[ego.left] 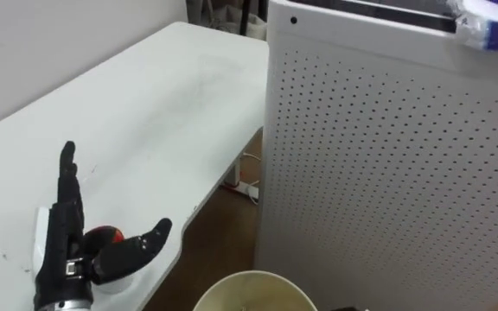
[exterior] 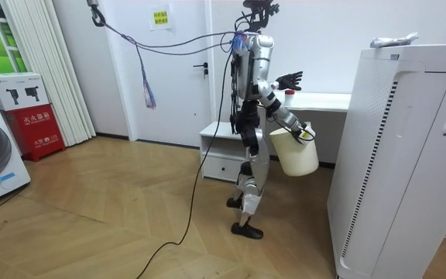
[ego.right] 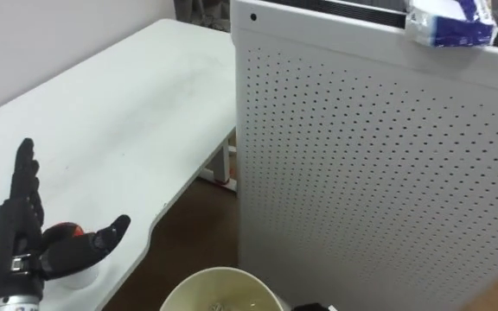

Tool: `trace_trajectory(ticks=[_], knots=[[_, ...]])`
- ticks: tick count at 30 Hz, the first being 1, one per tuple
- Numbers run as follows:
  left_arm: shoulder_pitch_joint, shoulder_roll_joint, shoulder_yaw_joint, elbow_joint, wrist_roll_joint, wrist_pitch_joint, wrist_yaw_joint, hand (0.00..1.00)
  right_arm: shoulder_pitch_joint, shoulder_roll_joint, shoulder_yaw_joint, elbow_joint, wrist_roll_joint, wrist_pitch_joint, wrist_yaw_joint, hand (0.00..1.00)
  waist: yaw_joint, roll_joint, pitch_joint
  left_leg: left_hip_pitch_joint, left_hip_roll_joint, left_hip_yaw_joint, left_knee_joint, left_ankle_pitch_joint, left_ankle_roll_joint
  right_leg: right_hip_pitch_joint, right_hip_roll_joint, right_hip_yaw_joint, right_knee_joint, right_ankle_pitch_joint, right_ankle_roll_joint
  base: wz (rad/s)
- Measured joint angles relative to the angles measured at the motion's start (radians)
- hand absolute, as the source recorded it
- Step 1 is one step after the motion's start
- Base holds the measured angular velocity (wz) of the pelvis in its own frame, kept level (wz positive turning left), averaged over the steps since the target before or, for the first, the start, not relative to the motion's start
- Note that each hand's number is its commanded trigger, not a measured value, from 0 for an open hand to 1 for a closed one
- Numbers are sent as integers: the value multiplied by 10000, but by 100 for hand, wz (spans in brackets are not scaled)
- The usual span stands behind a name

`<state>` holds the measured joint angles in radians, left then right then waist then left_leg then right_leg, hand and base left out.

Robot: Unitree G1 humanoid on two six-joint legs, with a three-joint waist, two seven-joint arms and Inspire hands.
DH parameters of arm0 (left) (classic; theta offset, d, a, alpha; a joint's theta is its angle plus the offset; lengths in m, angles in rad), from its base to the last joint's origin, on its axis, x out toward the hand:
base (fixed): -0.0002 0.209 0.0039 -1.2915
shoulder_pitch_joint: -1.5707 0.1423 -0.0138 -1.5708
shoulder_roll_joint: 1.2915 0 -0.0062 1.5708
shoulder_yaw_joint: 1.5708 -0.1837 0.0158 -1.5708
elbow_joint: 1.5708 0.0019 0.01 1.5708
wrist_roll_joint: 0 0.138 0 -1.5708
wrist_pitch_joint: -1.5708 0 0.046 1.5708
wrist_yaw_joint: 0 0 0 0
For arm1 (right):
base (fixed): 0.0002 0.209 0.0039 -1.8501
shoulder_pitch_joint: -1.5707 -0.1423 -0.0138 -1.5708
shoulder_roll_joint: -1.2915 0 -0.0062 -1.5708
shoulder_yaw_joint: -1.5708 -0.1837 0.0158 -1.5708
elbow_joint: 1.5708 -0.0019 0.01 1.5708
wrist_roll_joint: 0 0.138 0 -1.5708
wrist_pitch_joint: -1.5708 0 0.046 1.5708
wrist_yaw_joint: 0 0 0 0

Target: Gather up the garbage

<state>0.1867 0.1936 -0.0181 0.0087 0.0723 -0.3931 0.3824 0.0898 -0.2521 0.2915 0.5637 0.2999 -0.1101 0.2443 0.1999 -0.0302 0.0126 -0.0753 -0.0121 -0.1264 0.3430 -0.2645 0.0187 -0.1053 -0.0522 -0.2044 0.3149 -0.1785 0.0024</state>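
One red item (ego.left: 106, 233) lies on the table (ego.left: 162, 104) beside the left hand (ego.left: 63, 246), whose fingers are straight, thumb splayed, holding nothing, while the right hand (exterior: 306, 133) sits at the bucket (ego.left: 249, 289) rim, grip unclear.

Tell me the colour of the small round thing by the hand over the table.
The round thing is red; the left eye view shows it best.
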Motion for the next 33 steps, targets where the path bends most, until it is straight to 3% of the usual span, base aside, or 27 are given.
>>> trace_trajectory(ticks=[7,13,22,27,33], knots=[[30,32,162,-11,-6,0,83,0,-2,21,36,8,5,0,203,100,305,-112,20,18,-12,-40,-88,-5,7,84,-17,-27,-83,45,35,4],[243,71,163,-11,-1,-3,268,0,0,19,161,59,5,0,330,100,331,-99,27,182,-7,-152,-172,-8,-15,355,14,-172,-181,45,33,5],[858,100,156,-10,-26,-5,182,0,3,1,416,64,136,-4,974,100,402,-237,10,193,-2,-200,-243,-3,-19,395,9,-242,-269,51,23,1],[911,150,13,-9,-34,-5,209,0,-4,17,671,96,139,-5,1036,100,471,-284,-3,203,-14,-400,-280,8,-37,543,10,-472,-425,52,22,12],[913,258,-413,92,-35,-3,183,0,-137,8,796,117,137,-5,1034,100,517,-438,72,345,-5,-493,-414,23,-59,742,42,-565,-611,52,22,4]])
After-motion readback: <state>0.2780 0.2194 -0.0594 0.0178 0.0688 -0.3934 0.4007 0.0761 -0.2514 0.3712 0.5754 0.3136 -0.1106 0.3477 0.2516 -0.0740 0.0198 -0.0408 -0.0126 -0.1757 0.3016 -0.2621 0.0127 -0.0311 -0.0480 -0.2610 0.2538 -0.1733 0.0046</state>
